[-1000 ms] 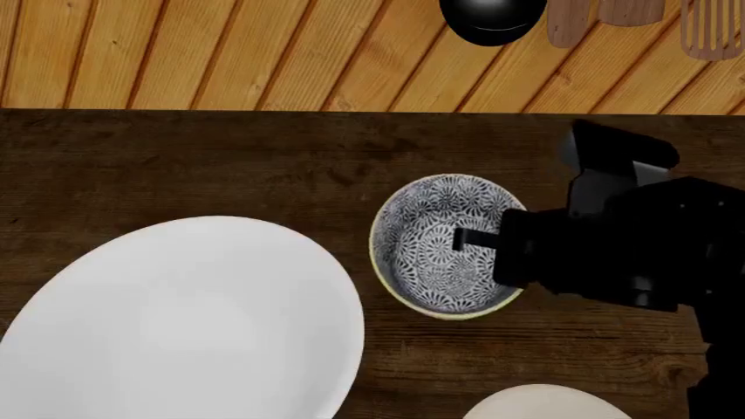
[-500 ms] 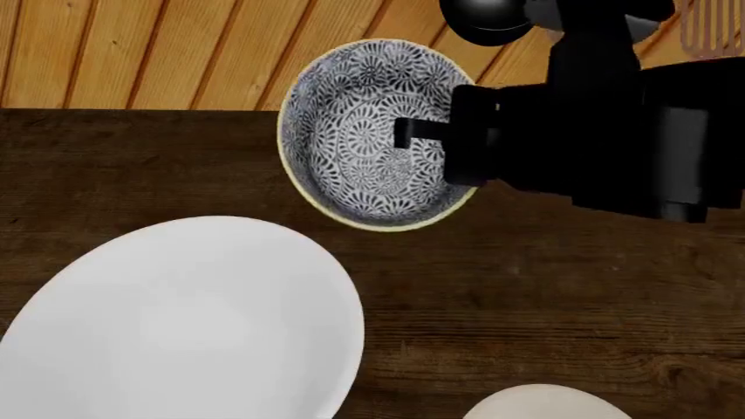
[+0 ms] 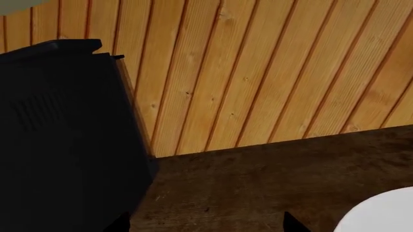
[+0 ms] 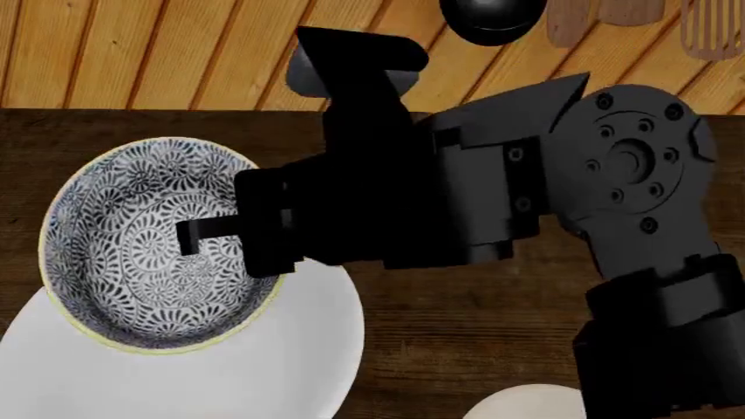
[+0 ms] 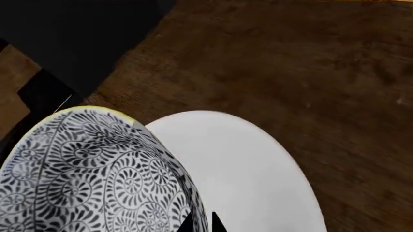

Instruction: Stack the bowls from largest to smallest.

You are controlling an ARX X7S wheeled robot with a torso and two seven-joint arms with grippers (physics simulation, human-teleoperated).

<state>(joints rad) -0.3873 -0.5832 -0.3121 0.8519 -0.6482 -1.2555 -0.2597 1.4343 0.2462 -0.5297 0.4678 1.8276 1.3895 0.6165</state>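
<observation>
Right gripper (image 4: 222,234) is clamped on the rim of the medium blue-grey floral-patterned bowl with the yellow-green rim (image 4: 140,253), one black finger (image 4: 204,231) reaching inside over its right edge. In the head view that bowl fills the left of the frame, overlapping the upper part of the large wide white bowl (image 4: 297,358) at lower left. Whether the two touch cannot be told there. The right wrist view shows the patterned inside of the medium bowl (image 5: 90,174) at lower left with the white bowl (image 5: 252,179) beyond it on the dark brown wooden table (image 5: 310,67). A sliver of the small plain cream bowl (image 4: 542,403) peeks in at the bottom edge of the head view, right of centre.

Much of the table's middle in the head view is hidden by the bulky black right arm (image 4: 629,236). The left wrist view shows a black block (image 3: 65,140) at left, the orange plank wall (image 3: 271,72), and a white bowl edge (image 3: 380,215) at lower right. Two dark tips at its bottom edge do not reveal how the left gripper stands. A black round utensil (image 4: 491,19) and wooden spatulas (image 4: 629,16) hang at upper right.
</observation>
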